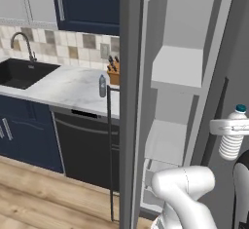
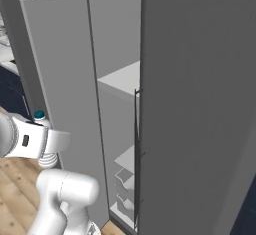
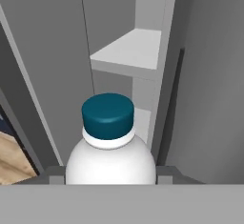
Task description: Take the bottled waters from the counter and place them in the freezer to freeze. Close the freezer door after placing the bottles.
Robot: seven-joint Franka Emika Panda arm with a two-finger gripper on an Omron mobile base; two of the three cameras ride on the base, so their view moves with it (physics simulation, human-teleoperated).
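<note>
The held bottle's point(image 3: 112, 156) lower body is cut off; freezer's point(image 2: 125, 129) lower shelves indistinct.

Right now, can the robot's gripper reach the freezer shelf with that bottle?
Probably yes. The gripper holds a water bottle upright before the freezer, whose door stands open, so the white shelf looks unblocked.

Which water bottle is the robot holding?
The blue-capped bottle clamped in the gripper beside the open freezer; the other bottle stands on the counter.
</note>
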